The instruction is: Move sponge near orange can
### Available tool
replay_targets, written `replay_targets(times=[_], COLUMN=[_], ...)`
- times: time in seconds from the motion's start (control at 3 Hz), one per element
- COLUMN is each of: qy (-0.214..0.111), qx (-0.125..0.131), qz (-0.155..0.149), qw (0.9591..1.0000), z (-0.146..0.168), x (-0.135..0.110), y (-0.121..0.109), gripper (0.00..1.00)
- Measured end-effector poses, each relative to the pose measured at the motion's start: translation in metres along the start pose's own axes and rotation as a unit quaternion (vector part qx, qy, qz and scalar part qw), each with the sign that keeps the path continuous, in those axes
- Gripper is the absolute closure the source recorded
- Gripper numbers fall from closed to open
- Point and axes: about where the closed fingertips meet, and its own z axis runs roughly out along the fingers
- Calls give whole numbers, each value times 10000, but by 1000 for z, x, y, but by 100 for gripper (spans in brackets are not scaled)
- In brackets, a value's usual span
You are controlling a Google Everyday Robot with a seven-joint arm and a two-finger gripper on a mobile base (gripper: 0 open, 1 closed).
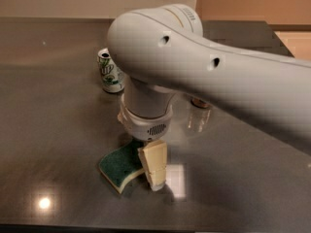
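The sponge (pixel 120 167), dark green on top with a pale yellow edge, lies flat on the table in the front middle. My gripper (pixel 153 171) points straight down at the sponge's right end, low over it or touching it, and covers that end. The arm hides nearly all of the orange can; only its brownish base (pixel 200 102) shows under the arm, behind and to the right of the sponge.
A white-and-green soda can (pixel 111 72) stands upright behind the sponge at the left, partly covered by the arm. The dark glossy table (pixel 53 130) reaches to the front edge of the view. The big white arm (pixel 204 76) fills the right half of the view.
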Motion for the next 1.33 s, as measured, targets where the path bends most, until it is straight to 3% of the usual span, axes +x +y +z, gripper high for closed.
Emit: replay_targets(times=[0.33, 1.33], qy=[-23, -61], qx=[-30, 54], qz=[-21, 243], qw=[10000, 9997], z=[4, -4], x=[-2, 9], y=[1, 8], gripper=[2, 71])
